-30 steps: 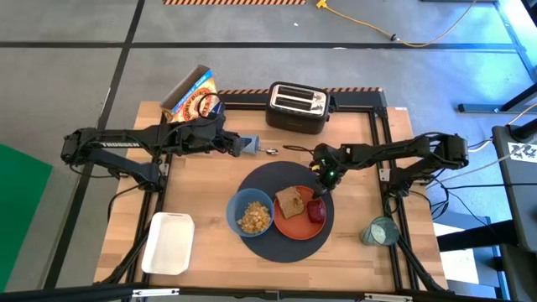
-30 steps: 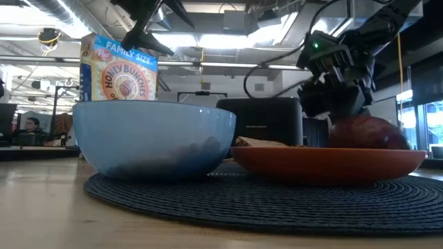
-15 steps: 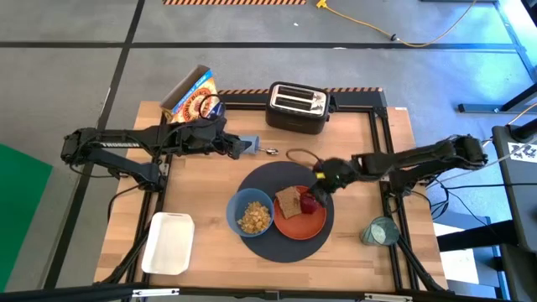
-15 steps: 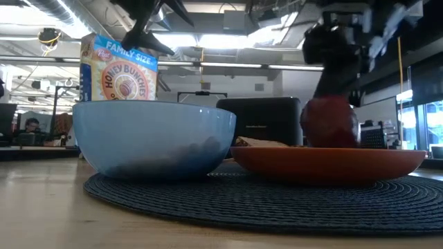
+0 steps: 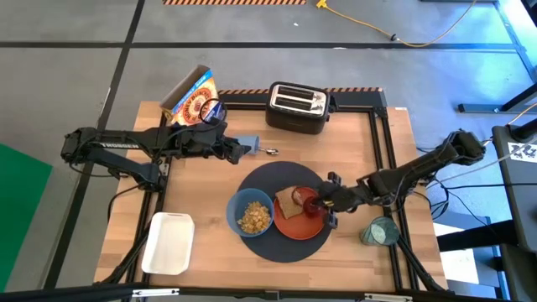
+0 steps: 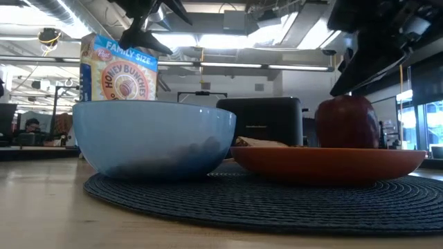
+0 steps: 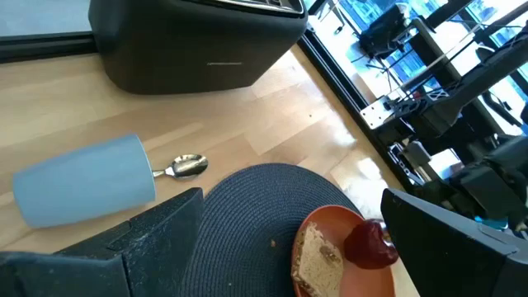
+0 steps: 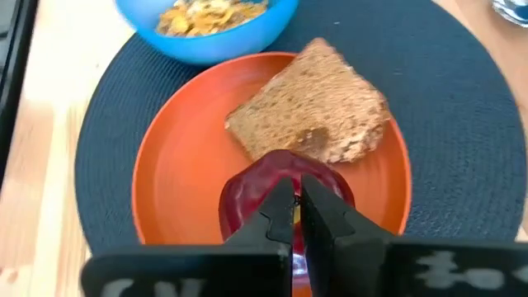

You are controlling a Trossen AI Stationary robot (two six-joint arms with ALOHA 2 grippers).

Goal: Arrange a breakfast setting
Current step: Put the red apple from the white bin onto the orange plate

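While fruit (image 8: 285, 191) sits on plate (image 8: 186, 177) — R hand (image 8: 295, 216) closed | L hand (image 7: 280, 239) wide

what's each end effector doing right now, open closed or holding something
Left end effector: open, holding nothing, hovering near the spoon.
Right end effector: closed, empty, right at the red fruit on the orange plate.
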